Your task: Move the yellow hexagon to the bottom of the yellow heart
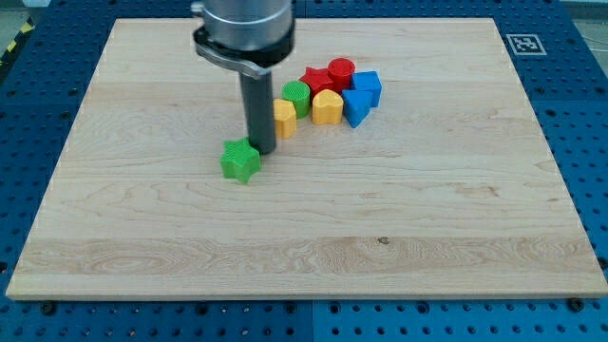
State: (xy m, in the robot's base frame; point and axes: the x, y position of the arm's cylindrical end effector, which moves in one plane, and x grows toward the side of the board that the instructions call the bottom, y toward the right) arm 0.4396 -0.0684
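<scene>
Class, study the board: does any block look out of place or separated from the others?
Yes. The green star sits alone toward the view's bottom left, apart from the cluster around the yellow heart. My tip stands between it and the yellow hexagon.

Probably a robotics lab: wooden board [304, 209] on blue perforated bench [584, 114], fiducial tag [522, 43]

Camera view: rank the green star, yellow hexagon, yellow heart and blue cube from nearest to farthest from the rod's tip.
1. Green star, just left-below my tip; yellow hexagon, just right-above it: too close to call.
2. Yellow heart, farther right.
3. Blue cube, far right of the cluster.
</scene>
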